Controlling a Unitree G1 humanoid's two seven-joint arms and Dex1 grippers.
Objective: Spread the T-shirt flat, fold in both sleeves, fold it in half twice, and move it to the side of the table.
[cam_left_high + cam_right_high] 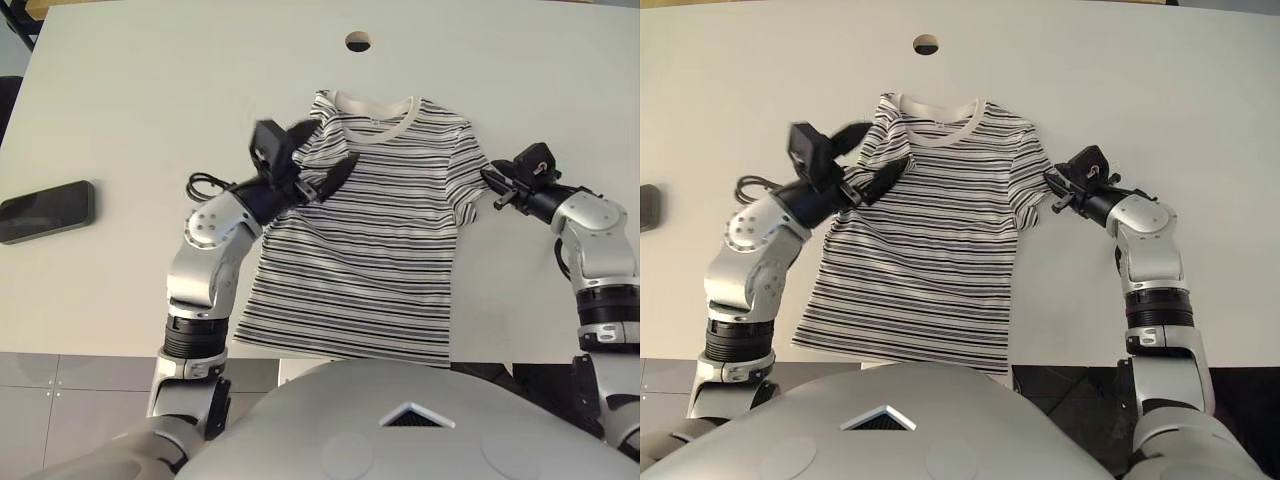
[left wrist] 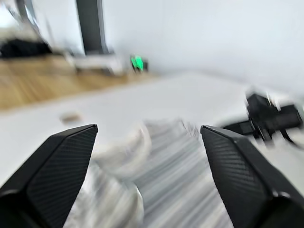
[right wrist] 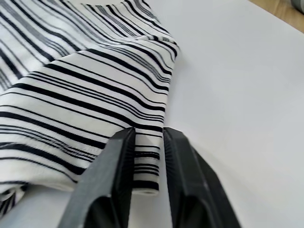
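The striped T-shirt (image 1: 370, 250) lies pretty much flat on the white table (image 1: 150, 100), collar pointing away from the robot and the bottom hem right along the near edge. The right gripper (image 3: 148, 135) is at the shirt's right sleeve (image 1: 470, 185), fingers pinched narrow with the sleeve hem caught between them. The left gripper (image 2: 148, 129) sits over the shirt's left shoulder with its fingers spread wide and nothing in them. The left arm covers part of that corner, so it's honestly hard to tell how the left sleeve lies. The left wrist view is all smear too, just blurred shapes of the shirt, the table and the right gripper. A dark phone (image 1: 47, 210) sits well off to the left, and there's a round hole (image 1: 358, 41) in the table beyond the collar.
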